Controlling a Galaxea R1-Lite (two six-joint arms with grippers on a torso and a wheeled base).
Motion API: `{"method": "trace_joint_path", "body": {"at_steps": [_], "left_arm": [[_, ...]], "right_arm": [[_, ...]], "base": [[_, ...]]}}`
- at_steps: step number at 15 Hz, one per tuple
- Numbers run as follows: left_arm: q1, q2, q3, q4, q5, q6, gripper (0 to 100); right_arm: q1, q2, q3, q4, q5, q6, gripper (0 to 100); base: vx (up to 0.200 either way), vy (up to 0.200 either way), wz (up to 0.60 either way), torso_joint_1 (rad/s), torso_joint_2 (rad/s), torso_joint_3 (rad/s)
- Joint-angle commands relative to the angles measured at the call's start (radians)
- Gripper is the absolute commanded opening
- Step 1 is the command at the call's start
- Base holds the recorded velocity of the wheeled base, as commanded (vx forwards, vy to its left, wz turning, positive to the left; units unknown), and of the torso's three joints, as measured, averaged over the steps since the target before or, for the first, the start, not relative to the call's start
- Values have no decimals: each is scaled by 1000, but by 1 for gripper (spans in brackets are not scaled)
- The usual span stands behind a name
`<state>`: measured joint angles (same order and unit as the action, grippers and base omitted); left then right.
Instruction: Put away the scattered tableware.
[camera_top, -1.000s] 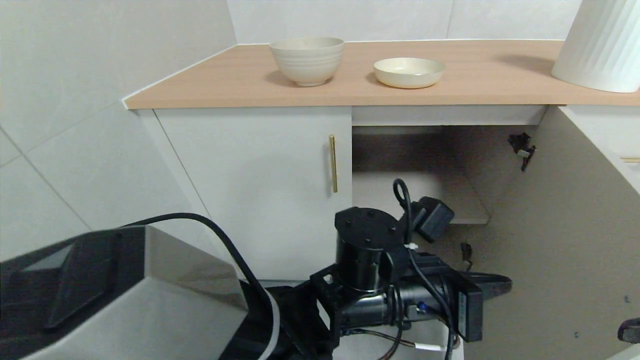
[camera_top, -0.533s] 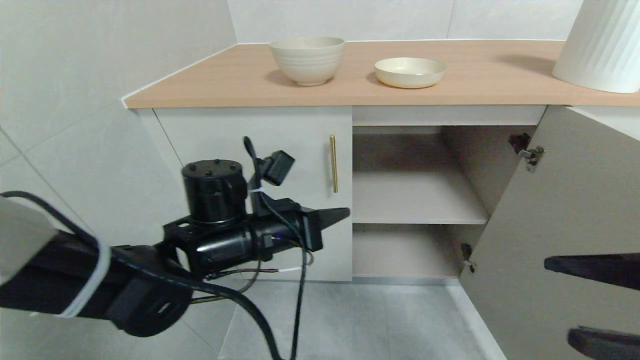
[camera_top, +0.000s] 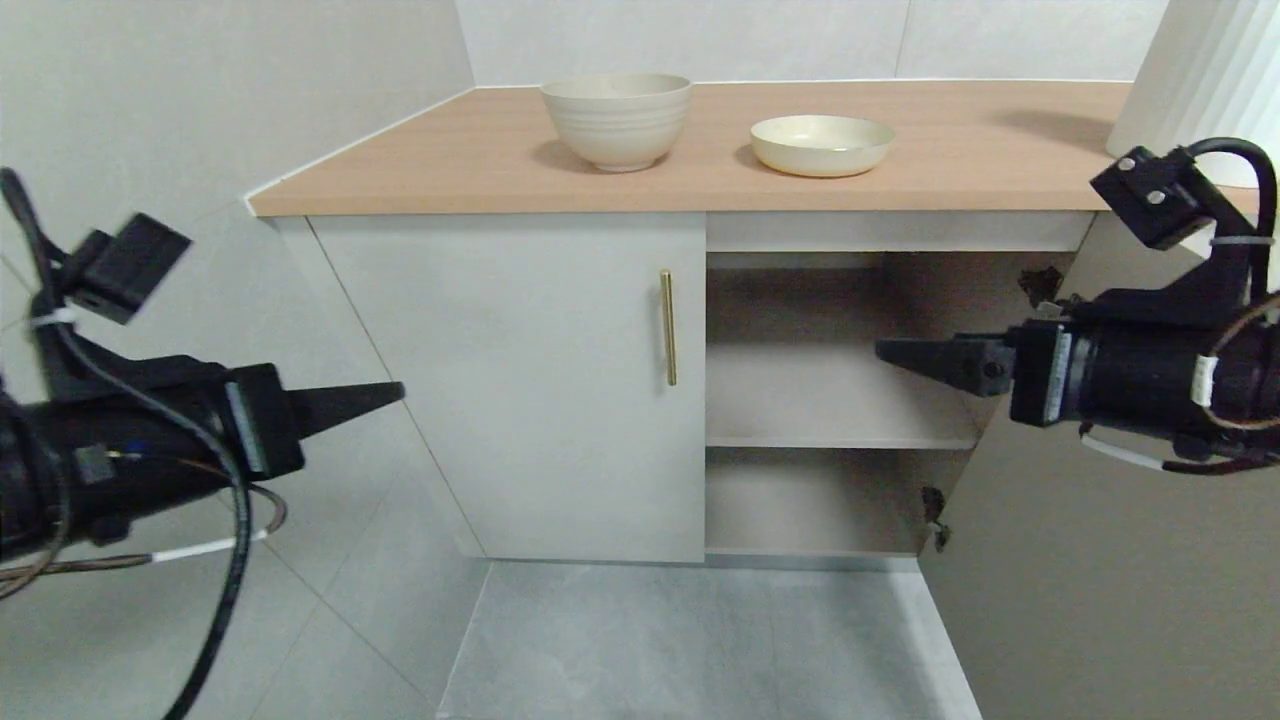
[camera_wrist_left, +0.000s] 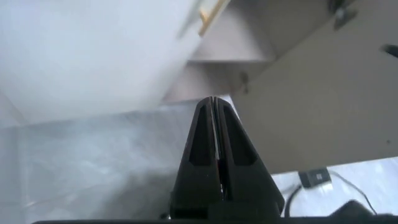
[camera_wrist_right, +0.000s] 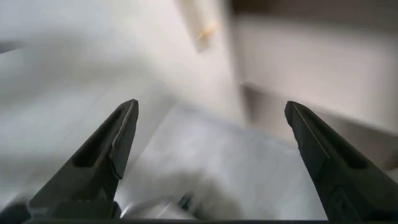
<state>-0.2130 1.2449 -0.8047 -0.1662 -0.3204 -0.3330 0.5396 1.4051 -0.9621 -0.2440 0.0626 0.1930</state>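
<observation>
Bowl (camera_top: 616, 120) and dish (camera_top: 821, 144) are set apart on the far counter (camera_top: 450, 170), bowl to the left. The left gripper (camera_wrist_left: 212, 102) is held closed, and the right gripper (camera_wrist_right: 211, 106) is spread wide before the open cupboard (camera_top: 830, 400).

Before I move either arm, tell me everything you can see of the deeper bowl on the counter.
The deeper bowl is cream-coloured and matt, ceramic by its look. It is round and tall-walled, with faint horizontal ridges around the upper half and a narrow foot. It stands upright, mouth up, and its inside is mostly hidden. It sits on the wood-look countertop toward its left end, above the closed cabinet door, apart from the shallow dish on its right. Only the countertop touches it.
</observation>
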Motion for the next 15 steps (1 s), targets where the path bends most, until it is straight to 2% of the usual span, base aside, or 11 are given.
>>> {"method": "trace_joint_path", "body": {"at_steps": [1,2,4,5,15], "left_arm": [[27,-120,-53,50,3,2,0],[26,-128,-57,82,4,2,0],[21,-124,-50,83,3,3,0],[21,-120,-50,83,3,5,100],[21,-136,-54,50,3,19,100]], "right_arm": [[-4,78,-47,-1,-21,2,100],[-4,58,-27,0,-33,13,100],[-4,0,25,2,-50,29,100],[-4,-38,51,11,-61,29,100],[-1,-124,46,37,-66,29,100]], "base": [[0,0,0,0,0,0],[0,0,0,0,0,0],[0,0,0,0,0,0],[0,0,0,0,0,0],[0,0,0,0,0,0]]}}
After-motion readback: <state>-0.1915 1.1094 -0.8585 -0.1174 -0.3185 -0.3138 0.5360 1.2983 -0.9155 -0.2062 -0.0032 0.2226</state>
